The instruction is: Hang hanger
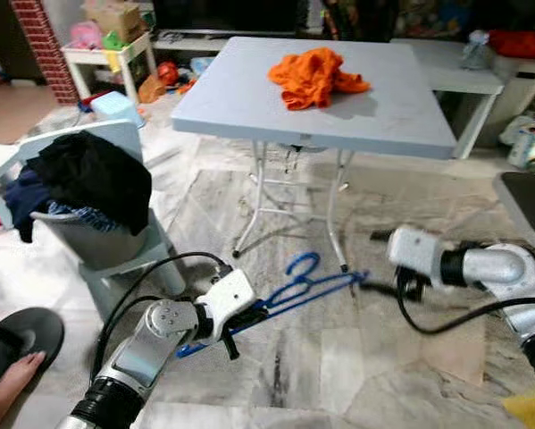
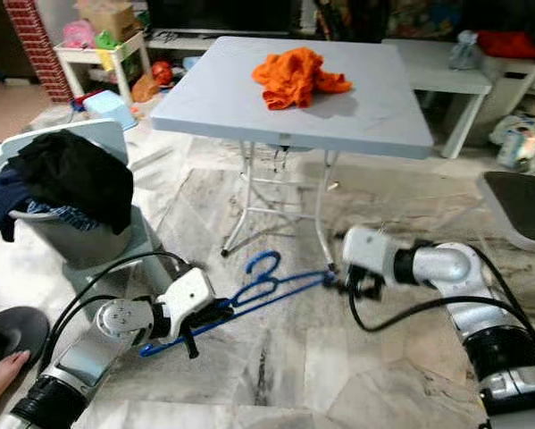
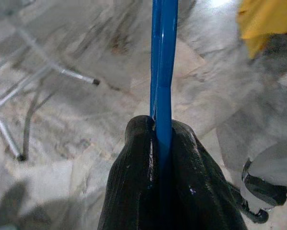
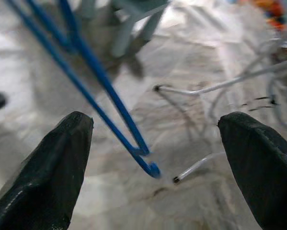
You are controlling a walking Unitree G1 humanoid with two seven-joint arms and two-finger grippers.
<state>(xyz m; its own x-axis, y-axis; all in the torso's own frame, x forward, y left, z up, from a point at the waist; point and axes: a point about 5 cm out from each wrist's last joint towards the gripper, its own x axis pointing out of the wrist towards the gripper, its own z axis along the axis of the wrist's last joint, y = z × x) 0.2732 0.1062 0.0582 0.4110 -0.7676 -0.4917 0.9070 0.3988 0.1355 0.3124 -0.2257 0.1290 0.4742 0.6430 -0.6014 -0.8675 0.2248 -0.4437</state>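
Left gripper [image 1: 240,323] fingers clamp the blue hanger [image 1: 296,288]; your right gripper [image 4: 155,158], fingers spread, must next close on its free end.

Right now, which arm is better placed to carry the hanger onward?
Left. Its tool is already clamped on the blue hanger; the right tool is open at the hanger's far end, gripping nothing.

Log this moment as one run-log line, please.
stage: hanger handover | left claw: shut on blue hanger | right claw: open at hanger's far end, not gripping | orange cloth: on table
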